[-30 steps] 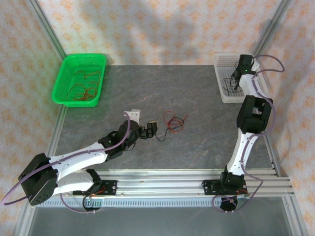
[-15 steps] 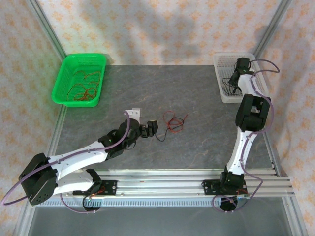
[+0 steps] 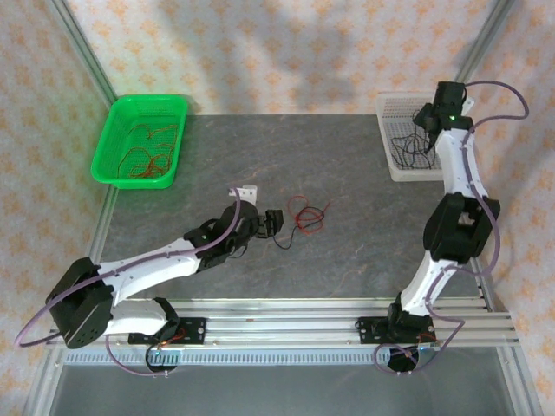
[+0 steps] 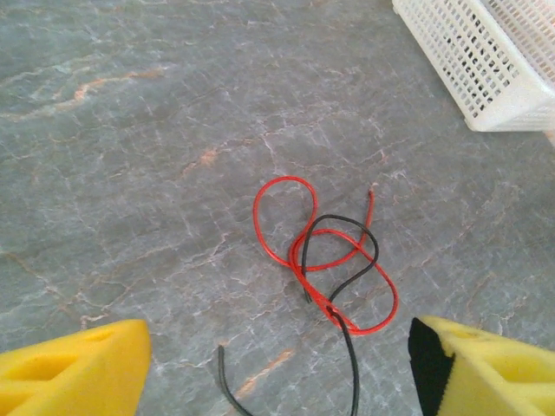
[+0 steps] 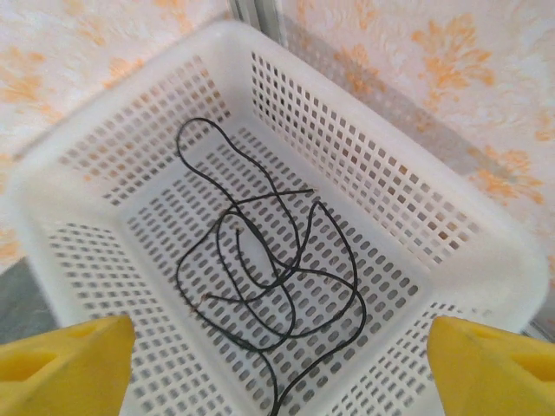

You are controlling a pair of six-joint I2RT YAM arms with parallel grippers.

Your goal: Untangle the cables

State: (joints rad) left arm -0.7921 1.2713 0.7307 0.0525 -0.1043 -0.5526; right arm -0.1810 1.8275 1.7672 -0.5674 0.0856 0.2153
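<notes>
**Step in hand: take one strand from the tangle**

1. State. The left hand hovers low over the worktop, fingers spread and grasping nothing. The tangle lies just ahead of it: a red wire looped over itself, with a black wire threaded through the loop. One black tail runs back between the fingers. The right hand hangs over the white basket, fingers spread and empty. Loose black wires lie inside the basket. Red wires lie in the green basket, well apart from the tangle.

2. Grip point. Choose a single strand away from the crossings. The black tail nearest the fingers appears the best choice, as it lies alone on bare worktop.

3. Descent. Lower the hand until both fingertips touch the worktop either side of the strand. The wire is very fine, and a high closure will likely miss it.

4. Closure. Close fully. Confirm in the wrist view that one colour only is pinched.

5. Extraction. Draw the strand back along its own line, slowly. If the red loop drags along, stop and bring the right hand over to pin it.

6. Risk. A grip at the crossing probably tightens the knot.
</notes>
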